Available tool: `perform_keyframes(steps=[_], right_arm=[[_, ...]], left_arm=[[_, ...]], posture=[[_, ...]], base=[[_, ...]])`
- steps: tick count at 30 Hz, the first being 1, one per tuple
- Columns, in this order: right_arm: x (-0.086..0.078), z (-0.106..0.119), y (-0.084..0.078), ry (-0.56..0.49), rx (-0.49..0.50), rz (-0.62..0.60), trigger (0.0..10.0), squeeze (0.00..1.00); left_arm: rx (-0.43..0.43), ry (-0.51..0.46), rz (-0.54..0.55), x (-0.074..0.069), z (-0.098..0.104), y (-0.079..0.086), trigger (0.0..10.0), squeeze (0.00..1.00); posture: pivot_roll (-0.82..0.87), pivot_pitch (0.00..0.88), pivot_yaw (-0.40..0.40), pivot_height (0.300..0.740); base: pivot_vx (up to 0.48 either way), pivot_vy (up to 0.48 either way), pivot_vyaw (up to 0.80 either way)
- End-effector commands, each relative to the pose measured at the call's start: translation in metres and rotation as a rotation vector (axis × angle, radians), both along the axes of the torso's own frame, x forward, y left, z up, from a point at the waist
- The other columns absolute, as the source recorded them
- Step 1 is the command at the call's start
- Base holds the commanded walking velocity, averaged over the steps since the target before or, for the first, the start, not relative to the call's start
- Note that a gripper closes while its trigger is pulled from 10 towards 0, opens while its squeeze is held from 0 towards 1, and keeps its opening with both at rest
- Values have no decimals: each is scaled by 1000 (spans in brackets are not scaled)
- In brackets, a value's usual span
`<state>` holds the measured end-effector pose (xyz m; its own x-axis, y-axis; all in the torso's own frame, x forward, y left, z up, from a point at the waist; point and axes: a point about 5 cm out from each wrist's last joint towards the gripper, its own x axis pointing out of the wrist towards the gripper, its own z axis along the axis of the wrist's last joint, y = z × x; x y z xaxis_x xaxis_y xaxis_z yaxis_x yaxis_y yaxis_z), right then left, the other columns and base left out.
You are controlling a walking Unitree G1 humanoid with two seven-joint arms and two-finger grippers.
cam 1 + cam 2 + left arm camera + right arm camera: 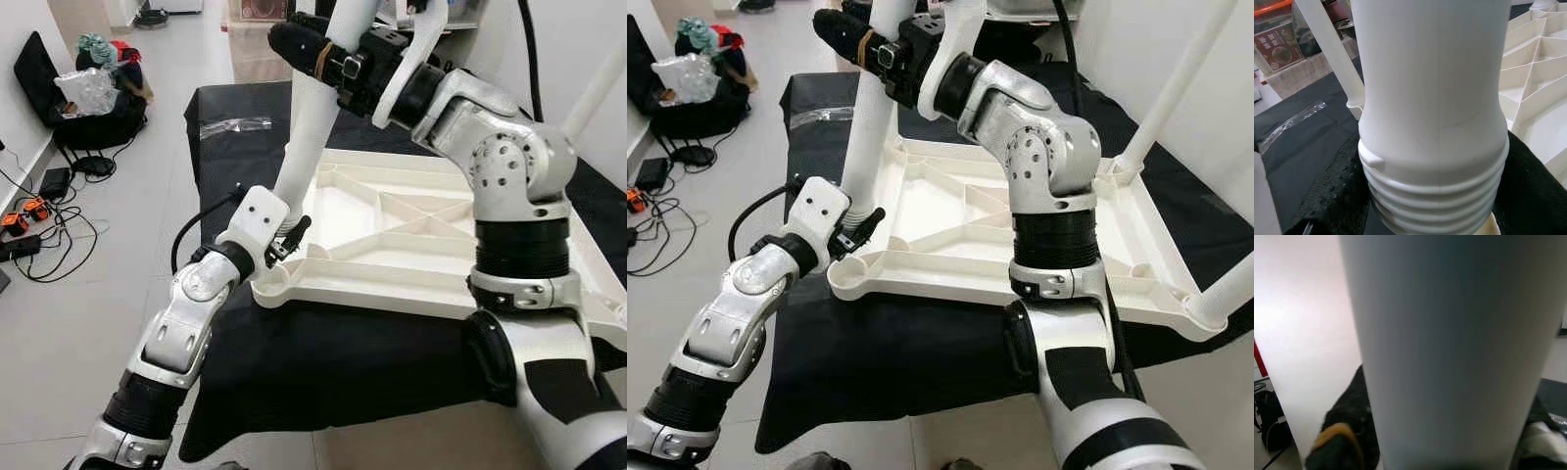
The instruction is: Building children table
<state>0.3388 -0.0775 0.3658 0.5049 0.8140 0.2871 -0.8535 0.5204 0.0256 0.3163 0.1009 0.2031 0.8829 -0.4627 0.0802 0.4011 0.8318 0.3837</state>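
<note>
Both grippers hold a leg over the upturned top's near-left corner.

The top (970, 211) lies underside up on the black cloth (323, 362), so its corner sockets face upward. The left gripper (285, 241) clasps the leg (312, 127) low, just above its thread, seemingly to steer that end toward the socket (850, 279). The right gripper (854, 39) is clenched on the leg higher up, probably to keep it upright and turn it. The thread sits just above the socket; whether it has caught cannot be told. Other legs (1176, 88) already stand at the far corners.
</note>
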Motion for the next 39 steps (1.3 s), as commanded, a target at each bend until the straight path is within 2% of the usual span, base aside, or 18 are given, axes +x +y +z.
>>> perform_keyframes(steps=[1,2,6,10,25,36,39], right_arm=[[2,-8,5,28,-2,-19,10000,1000],[5,-15,7,46,4,-42,10000,0],[9,-30,12,86,19,-82,10000,0],[9,-34,16,98,39,-99,10000,0],[2,-35,31,101,119,-96,10000,0],[-1,-39,39,85,94,-93,10000,0],[-1,-42,40,48,50,-115,10000,0]], left_arm=[[12,-32,-25,-4,4,-6,10000,0],[15,-39,-28,-5,6,-6,10000,0],[25,-52,-31,-4,9,-4,10000,0],[32,-62,-32,-2,12,-4,10000,0],[35,-67,-39,0,13,-6,10000,0],[35,-66,-46,1,14,-7,10000,0],[34,-64,-48,0,14,-7,10000,0]], posture=[[0,28,-32,740],[5,30,-29,740],[9,32,-22,740],[8,34,-18,740],[12,39,-13,740],[13,42,-14,740],[10,46,-11,740]], base=[[0,0,0],[0,0,0],[0,0,0],[0,0,0],[0,0,0],[0,0,0],[0,0,0]])
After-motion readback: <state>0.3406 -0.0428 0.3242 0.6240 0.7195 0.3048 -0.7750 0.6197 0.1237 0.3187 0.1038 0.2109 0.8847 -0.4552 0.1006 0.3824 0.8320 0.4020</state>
